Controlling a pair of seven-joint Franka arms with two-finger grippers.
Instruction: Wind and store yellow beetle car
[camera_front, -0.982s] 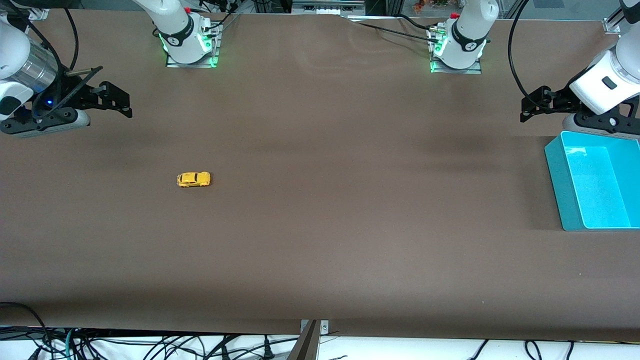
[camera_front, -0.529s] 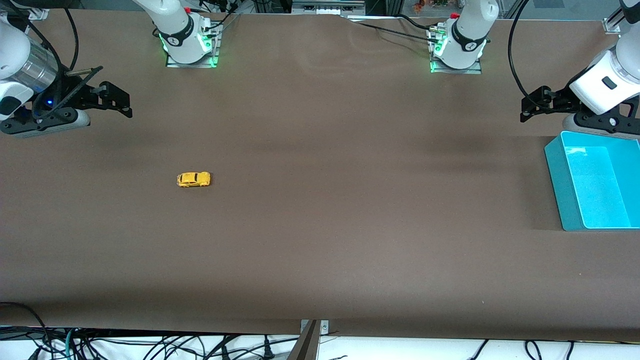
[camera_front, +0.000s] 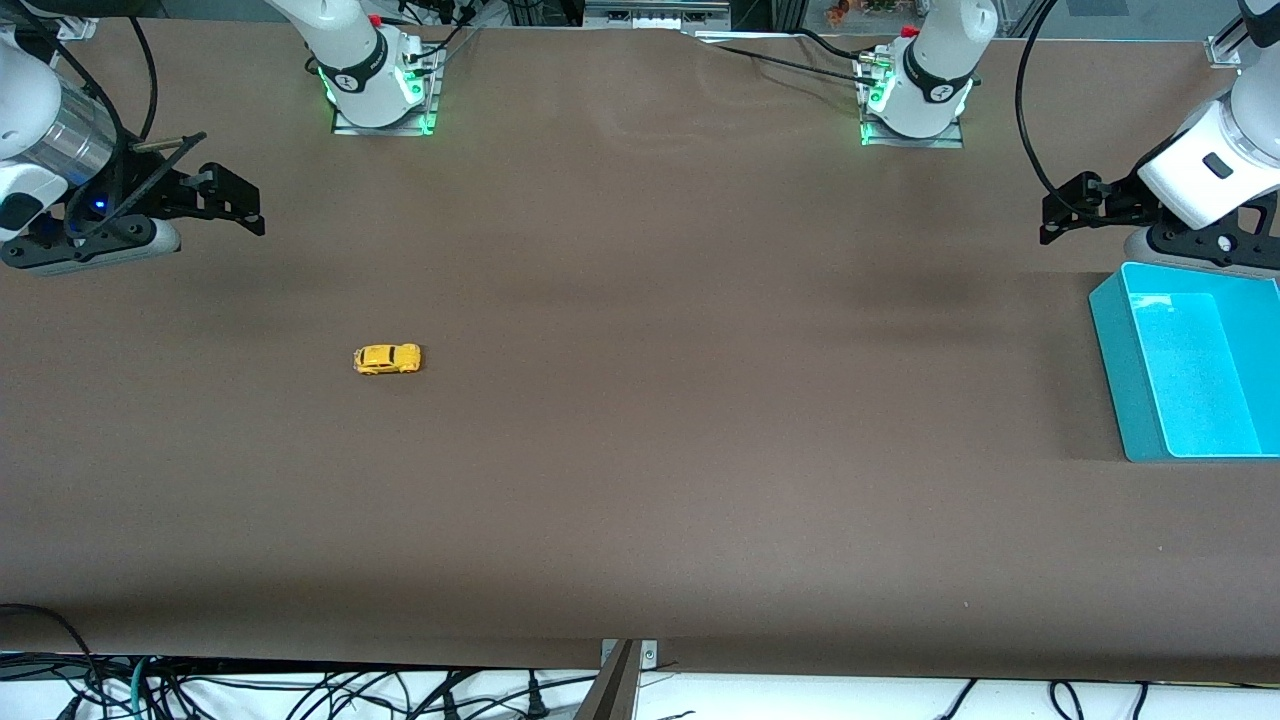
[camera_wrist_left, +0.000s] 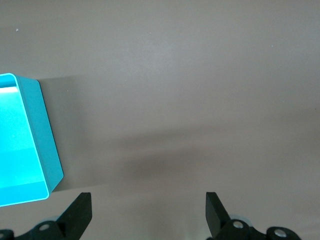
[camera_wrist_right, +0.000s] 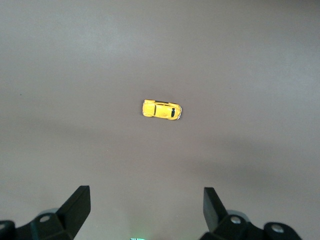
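The yellow beetle car (camera_front: 387, 358) stands on its wheels on the brown table, toward the right arm's end. In the right wrist view the car (camera_wrist_right: 162, 109) lies on the table ahead of the open, empty right gripper (camera_wrist_right: 146, 196). In the front view the right gripper (camera_front: 245, 205) hangs in the air at its arm's end of the table, well away from the car. The left gripper (camera_front: 1060, 215) is open and empty and hangs in the air by the teal bin (camera_front: 1115, 370). The left wrist view shows the left gripper (camera_wrist_left: 148, 199) with its jaws wide apart.
The teal bin has nothing in it and sits at the left arm's end of the table; it also shows in the left wrist view (camera_wrist_left: 47, 145). Cables lie along the table's edge nearest the front camera (camera_front: 300, 690).
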